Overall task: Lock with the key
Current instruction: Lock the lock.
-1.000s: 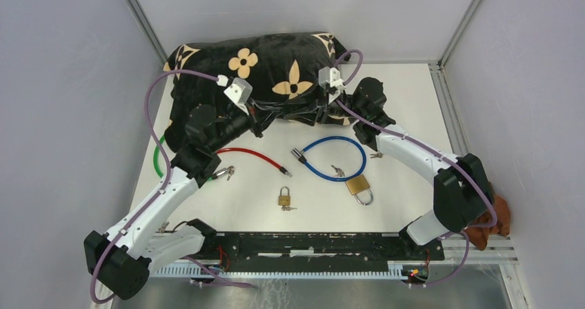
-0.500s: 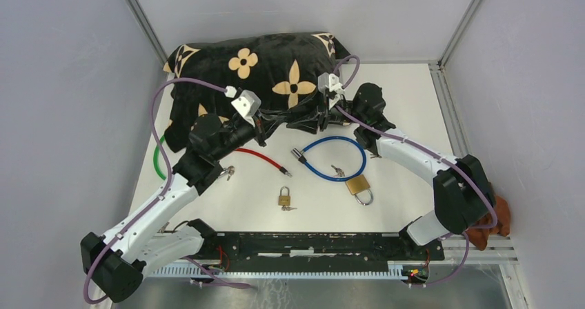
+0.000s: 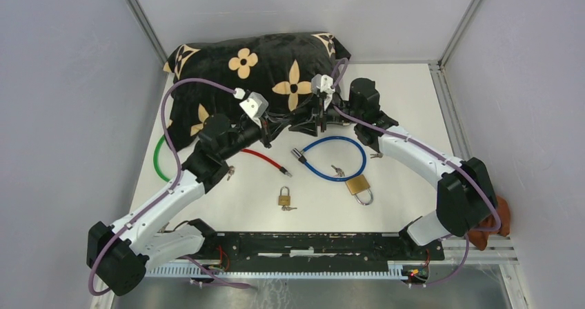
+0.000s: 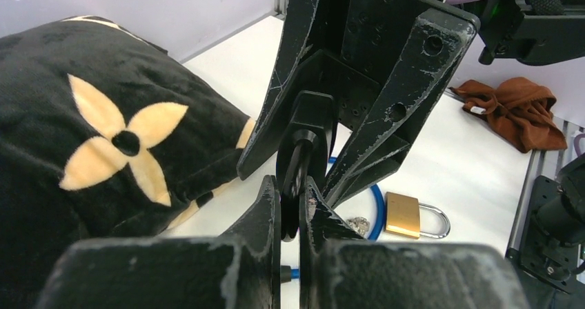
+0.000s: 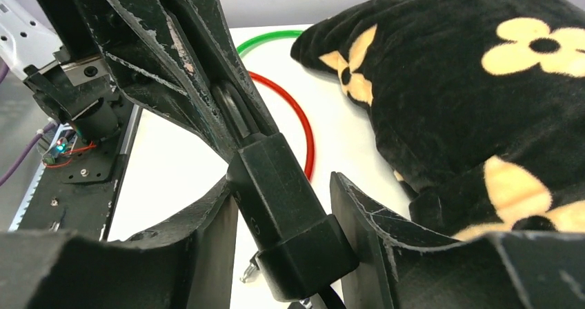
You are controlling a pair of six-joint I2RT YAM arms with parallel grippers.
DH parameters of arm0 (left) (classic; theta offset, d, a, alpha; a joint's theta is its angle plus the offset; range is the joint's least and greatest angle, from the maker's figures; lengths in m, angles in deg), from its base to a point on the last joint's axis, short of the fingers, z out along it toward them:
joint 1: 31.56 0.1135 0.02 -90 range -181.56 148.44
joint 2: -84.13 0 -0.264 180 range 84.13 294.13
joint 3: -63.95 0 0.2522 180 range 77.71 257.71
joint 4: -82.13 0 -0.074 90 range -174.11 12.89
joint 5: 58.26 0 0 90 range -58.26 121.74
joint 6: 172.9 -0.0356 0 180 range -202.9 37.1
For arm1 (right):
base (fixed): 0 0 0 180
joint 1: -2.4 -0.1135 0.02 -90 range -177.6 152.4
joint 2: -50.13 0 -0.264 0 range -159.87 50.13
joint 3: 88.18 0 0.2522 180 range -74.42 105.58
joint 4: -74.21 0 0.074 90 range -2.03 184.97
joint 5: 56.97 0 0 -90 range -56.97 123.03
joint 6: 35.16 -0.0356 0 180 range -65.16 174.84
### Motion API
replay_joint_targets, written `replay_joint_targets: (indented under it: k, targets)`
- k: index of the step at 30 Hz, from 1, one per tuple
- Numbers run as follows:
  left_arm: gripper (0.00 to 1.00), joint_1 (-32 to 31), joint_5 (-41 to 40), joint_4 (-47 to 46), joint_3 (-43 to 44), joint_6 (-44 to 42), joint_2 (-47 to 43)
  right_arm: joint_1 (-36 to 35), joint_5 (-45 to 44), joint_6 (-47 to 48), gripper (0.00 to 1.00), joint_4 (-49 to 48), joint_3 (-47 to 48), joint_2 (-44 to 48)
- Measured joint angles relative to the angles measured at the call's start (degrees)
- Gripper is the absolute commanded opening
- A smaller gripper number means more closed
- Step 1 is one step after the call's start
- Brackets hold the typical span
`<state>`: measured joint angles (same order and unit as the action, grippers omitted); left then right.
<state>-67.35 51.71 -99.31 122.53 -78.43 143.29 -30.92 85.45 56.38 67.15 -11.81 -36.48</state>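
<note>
My two grippers meet nose to nose in front of the pillow. The left gripper (image 3: 279, 125) (image 4: 292, 192) is shut on the flat black head of the key (image 4: 297, 167), which points into the black lock body (image 4: 316, 119) (image 5: 283, 205). That lock body stands tilted between the fingers of the right gripper (image 3: 303, 121) (image 5: 281, 181). Its jaws are open, and daylight shows along the left finger. The key's blade is hidden inside the lock.
A black pillow with tan flowers (image 3: 262, 61) lies behind the grippers. On the white table lie a blue cable lock (image 3: 334, 158), a red cable (image 3: 259, 155), a green cable (image 3: 159, 158), a large brass padlock (image 3: 359, 185) and a small one (image 3: 284, 196). A brown cloth (image 3: 500, 216) sits at the right edge.
Both wrists have moved lower in front of the pillow. The right jaws have spread wider around the lock body. The left jaws have stayed shut.
</note>
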Motion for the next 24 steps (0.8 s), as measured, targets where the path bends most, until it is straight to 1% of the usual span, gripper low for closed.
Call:
replay_joint_targets:
  k: [4, 9, 10, 11, 12, 13, 14, 16, 17, 18, 21, 24]
  targets:
    - [0.02, -0.09, 1.29, 0.11, -0.5, 0.02, -0.35, 0.0, -0.26, 1.6, 0.0, 3.06, -0.02, 1.03]
    - [0.02, 0.13, 5.44, -0.81, -1.33, 0.39, -3.02, -0.46, 1.14, 2.97, 0.0, 4.7, -0.2, 3.3]
    - [0.02, 0.59, 6.82, -1.42, -1.81, 1.05, -3.82, -0.79, 1.55, 3.41, 0.02, 4.83, -0.28, 3.87]
    - [0.02, 1.14, 8.02, -1.92, -2.25, 1.86, -4.55, -1.27, 1.57, 4.0, 0.09, 5.14, -0.33, 4.42]
    - [0.02, 1.95, 9.66, -2.54, -2.82, 2.71, -5.31, -1.77, 1.6, 4.68, 0.2, 5.55, -0.35, 4.9]
    - [0.02, 2.95, 11.63, -3.28, -3.48, 3.65, -6.19, -2.45, 1.38, 5.64, 0.34, 6.12, -0.35, 5.44]
    - [0.02, 3.65, 12.96, -3.8, -3.98, 4.24, -6.78, -3.02, 1.05, 6.49, 0.45, 6.71, -0.35, 5.81]
    - [0.02, 5.01, 15.76, -4.83, -5.38, 5.35, -8.15, -3.93, 0.76, 8.2, 0.65, 8.26, -0.35, 6.36]
    - [0.02, 5.55, 16.9, -5.16, -6.1, 6.08, -8.85, -4.26, 0.79, 9.09, 0.86, 9.25, -0.35, 6.56]
    - [0.02, 6.03, 17.92, -5.62, -6.82, 7.37, -9.57, -4.63, 0.92, 9.94, 0.97, 10.14, -0.35, 6.62]
    - [0.02, 7.58, 19.1, -6.21, -8.28, 9.73, -10.54, -5.88, 2.01, 12.72, 0.98, 13.29, -0.44, 6.93]
    - [0.02, 8.57, 21.75, -5.75, -10.38, 11.04, -11.65, -5.66, 3.5, 14.53, 0.98, 15.8, -0.63, 8.17]
